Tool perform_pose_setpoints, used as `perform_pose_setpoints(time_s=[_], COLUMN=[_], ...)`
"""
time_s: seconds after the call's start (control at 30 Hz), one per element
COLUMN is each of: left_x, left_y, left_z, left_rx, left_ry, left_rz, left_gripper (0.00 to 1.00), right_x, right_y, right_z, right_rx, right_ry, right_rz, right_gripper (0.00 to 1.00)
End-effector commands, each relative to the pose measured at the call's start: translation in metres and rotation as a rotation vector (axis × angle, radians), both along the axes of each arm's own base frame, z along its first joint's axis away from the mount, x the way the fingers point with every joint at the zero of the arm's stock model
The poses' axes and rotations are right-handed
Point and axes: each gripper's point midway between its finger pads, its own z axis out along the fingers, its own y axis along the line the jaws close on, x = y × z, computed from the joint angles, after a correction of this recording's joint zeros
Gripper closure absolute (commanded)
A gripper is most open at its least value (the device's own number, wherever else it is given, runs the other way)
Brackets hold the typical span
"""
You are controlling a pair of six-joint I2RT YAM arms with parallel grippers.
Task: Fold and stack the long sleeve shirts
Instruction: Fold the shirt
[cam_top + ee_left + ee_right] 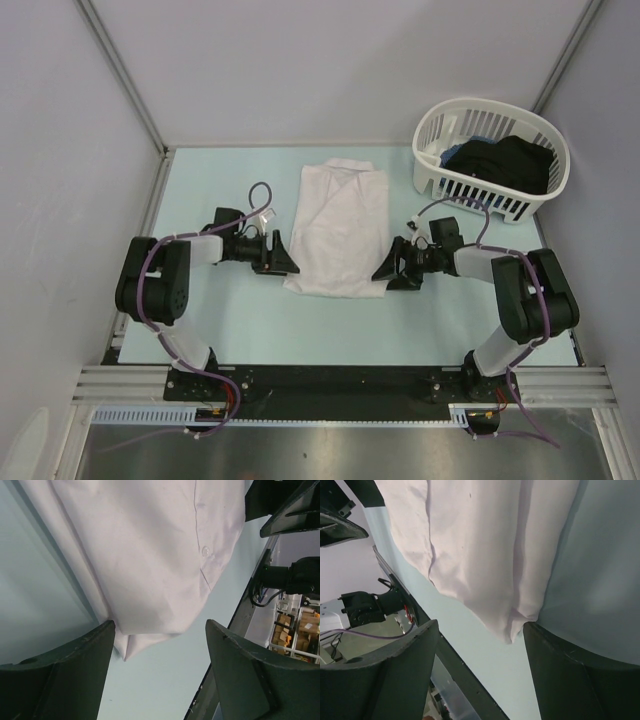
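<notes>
Left gripper (283,256) released: jaws spread wide, nothing held. In the left wrist view both fingers (65,675) sit at the bottom of the frame, and the near corner of the white long sleeve shirt (338,230) hangs in the gap between them, just beside the bottom-left finger; can't tell whether cloth touches it. Right gripper (392,264) is the same: jaws wide apart, nothing clamped. In the right wrist view the shirt's other near corner comes down by the bottom-right finger (580,675), contact unclear. From the top view the two grippers face each other low over the table (250,320), one at each near corner of the shirt, left of centre and right of centre. The shirt lies flat in the middle of the frame, folded into a long narrow panel that runs from the centre up toward the top, collar end at the upper part. A button (205,551) and a stitched seam show upper right in the left wrist view. Only this one shirt is laid out; no stack visible. White slatted laundry basket (465,192) sits at upper right, well apart from the shirt, holding dark clothes (510,165). Purple cables (262,190) run along both arms.
</notes>
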Motion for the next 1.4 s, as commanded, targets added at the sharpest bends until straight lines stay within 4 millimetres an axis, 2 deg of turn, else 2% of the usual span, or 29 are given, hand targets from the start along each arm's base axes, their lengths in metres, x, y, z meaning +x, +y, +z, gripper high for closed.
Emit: perform_pose_setpoints(time_s=[0.0, 0.23, 0.33, 0.47, 0.67, 0.8, 0.97, 1.1, 1.2, 1.37], left_x=[0.023, 0.02, 0.014, 0.007, 0.003, 0.006, 0.014, 0.028, 0.028, 0.015], left_y=[0.006, -0.011, -0.02, -0.025, -0.026, -0.028, -0.027, -0.015, -0.008, -0.008], left_z=[0.011, 0.015, 0.016, 0.015, 0.012, 0.012, 0.009, 0.0, -0.002, 0.005], left_rx=[0.021, -0.036, -0.059, -0.076, -0.079, -0.091, -0.074, -0.013, 0.01, 0.015], left_ry=[-0.115, -0.115, -0.114, -0.094, -0.085, -0.089, -0.125, -0.106, -0.088, -0.076], left_rz=[0.022, -0.042, -0.081, -0.104, -0.106, -0.087, -0.085, 0.002, 0.051, 0.075], left_gripper=[0.21, 0.22, 0.26, 0.28, 0.25, 0.22, 0.2, 0.2, 0.2, 0.21], right_x=[0.028, 0.039, 0.042, 0.039, 0.045, 0.043, 0.041, 0.043, 0.043, 0.031], right_y=[0.002, 0.002, 0.0, -0.009, -0.015, -0.001, 0.013, 0.011, 0.009, 0.002], right_z=[0.013, 0.009, 0.009, 0.006, 0.03, 0.037, 0.022, 0.01, 0.006, 0.003], right_rx=[0.001, -0.009, -0.016, -0.043, -0.049, -0.008, 0.033, 0.03, 0.015, 0.001], right_ry=[-0.118, -0.143, -0.146, -0.124, -0.181, -0.205, -0.168, -0.144, -0.141, -0.098], right_rz=[0.008, 0.005, 0.017, 0.03, 0.023, 0.039, 0.045, 0.033, 0.034, 0.035], right_gripper=[0.26, 0.28, 0.28, 0.28, 0.27, 0.27, 0.3, 0.33, 0.35, 0.37])
